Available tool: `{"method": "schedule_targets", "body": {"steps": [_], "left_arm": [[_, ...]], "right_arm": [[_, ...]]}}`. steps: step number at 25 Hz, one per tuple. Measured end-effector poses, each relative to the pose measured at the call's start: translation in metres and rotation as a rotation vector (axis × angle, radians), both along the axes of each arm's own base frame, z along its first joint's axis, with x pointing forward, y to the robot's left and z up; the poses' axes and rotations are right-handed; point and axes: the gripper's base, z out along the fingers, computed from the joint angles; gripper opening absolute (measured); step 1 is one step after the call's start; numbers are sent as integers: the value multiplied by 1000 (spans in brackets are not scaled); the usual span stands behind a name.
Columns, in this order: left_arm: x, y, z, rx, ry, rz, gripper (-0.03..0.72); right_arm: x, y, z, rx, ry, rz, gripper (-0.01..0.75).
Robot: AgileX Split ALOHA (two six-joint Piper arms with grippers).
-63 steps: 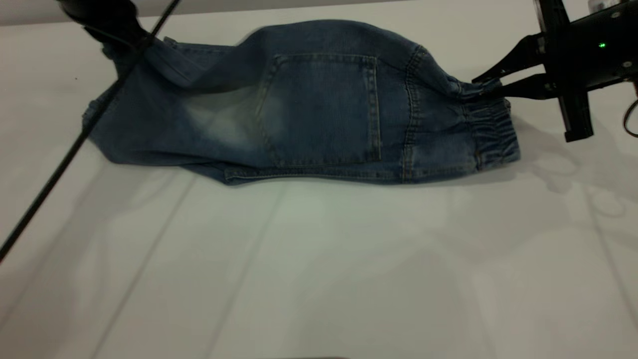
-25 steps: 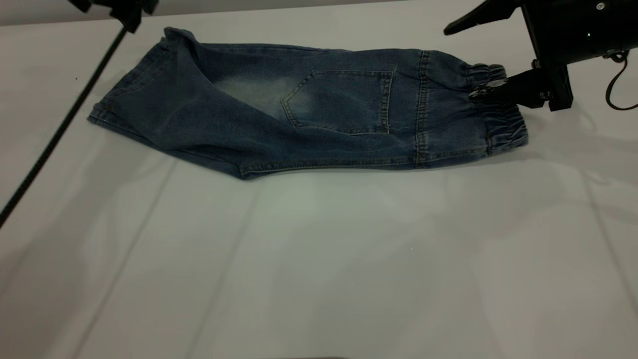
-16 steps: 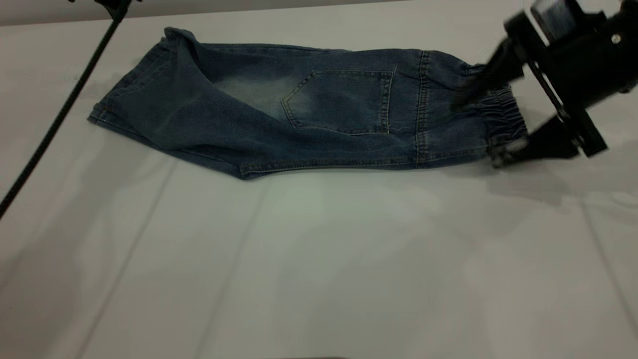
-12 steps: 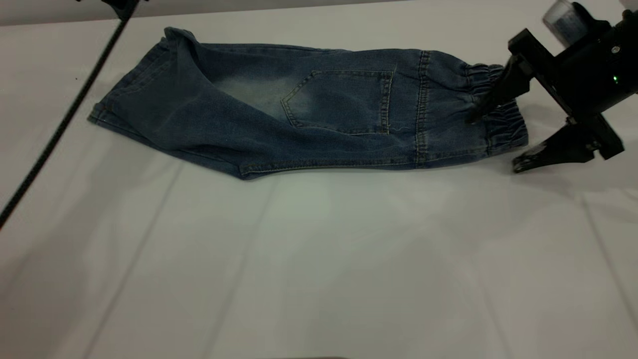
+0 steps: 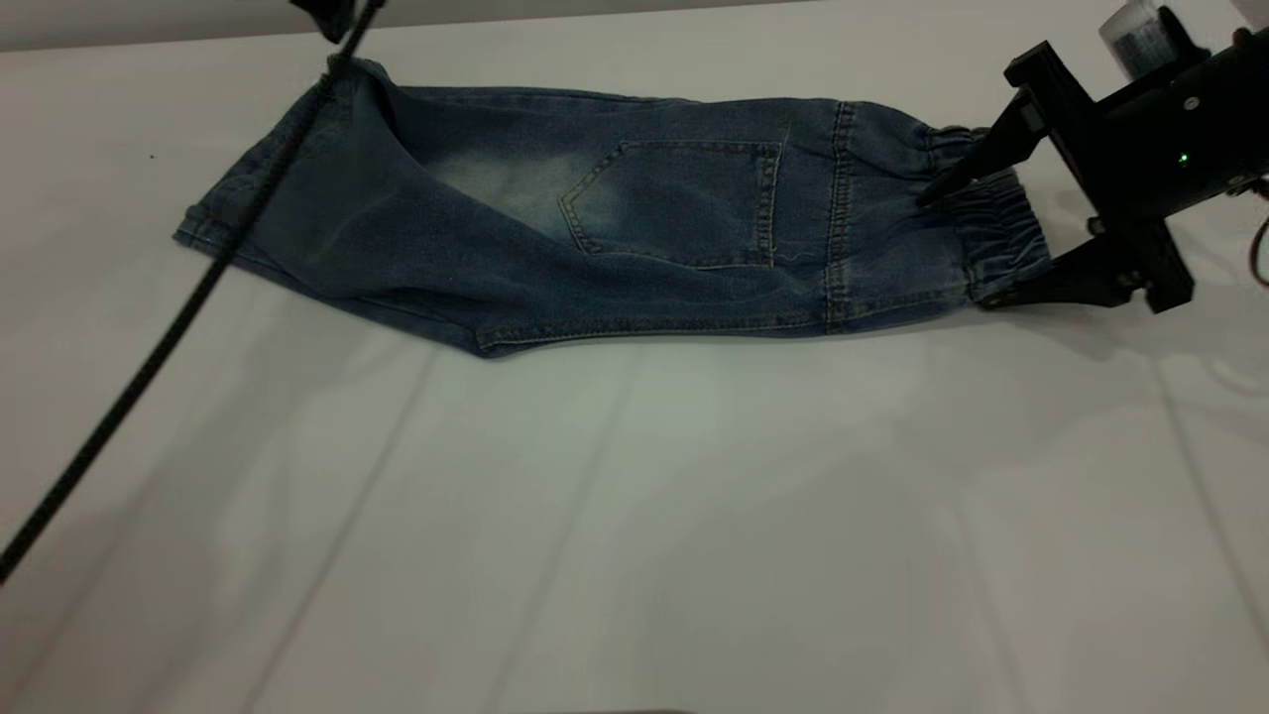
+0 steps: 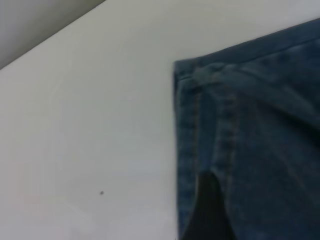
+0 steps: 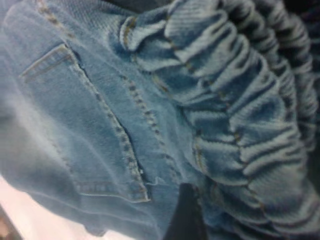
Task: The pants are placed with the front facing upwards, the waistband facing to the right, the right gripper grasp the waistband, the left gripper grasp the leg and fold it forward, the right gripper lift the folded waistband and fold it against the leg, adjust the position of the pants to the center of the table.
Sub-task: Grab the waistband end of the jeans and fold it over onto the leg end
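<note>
The pants (image 5: pixel 595 228) lie flat on the table (image 5: pixel 634 516), folded lengthwise, with a square patch pocket (image 5: pixel 684 203) up and the legs to the left. The gathered waistband (image 5: pixel 996 233) is at the right end. My right gripper (image 5: pixel 957 250) is open and straddles the waistband, one finger (image 5: pixel 952 180) over its far side and the other at its near corner. In the right wrist view the ruched waistband (image 7: pixel 240 100) fills the right part of the frame beside one dark finger (image 7: pixel 186 215). My left gripper (image 5: pixel 335 12) hangs open at the top edge, above the leg hem corner (image 6: pixel 192 80), with nothing held.
A black cable (image 5: pixel 178 317) runs diagonally from the left gripper across the leg end and down to the table's left edge. Bare white table with faint creases stretches in front of the pants. A grey strip (image 5: pixel 149 25) borders the far edge.
Both grippers let go and the pants dropped flat. The right gripper opened, swung round and now straddles the waistband. The left gripper rose, then shifted right over the leg corner.
</note>
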Motion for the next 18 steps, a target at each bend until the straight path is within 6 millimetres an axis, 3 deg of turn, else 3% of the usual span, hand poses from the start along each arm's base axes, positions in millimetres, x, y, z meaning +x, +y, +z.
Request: {"method": "schedule_targets", "body": {"steps": [2, 4, 6, 9, 18], "left_arm": [[-2, -5, 0, -2, 1, -10, 496], [-3, -11, 0, -15, 4, -14, 496], [-5, -17, -3, -39, 18, -11, 496], [-12, -32, -18, -74, 74, -5, 496], [-52, -108, -79, -79, 270, -199, 496]], "right_arm": [[0, 0, -3, -6, -11, 7, 403], [1, 0, -3, -15, -38, 18, 225], [4, 0, 0, -7, -84, 19, 102], [10, 0, 15, -17, -200, 51, 83], [33, -3, 101, -78, -532, 107, 83]]}}
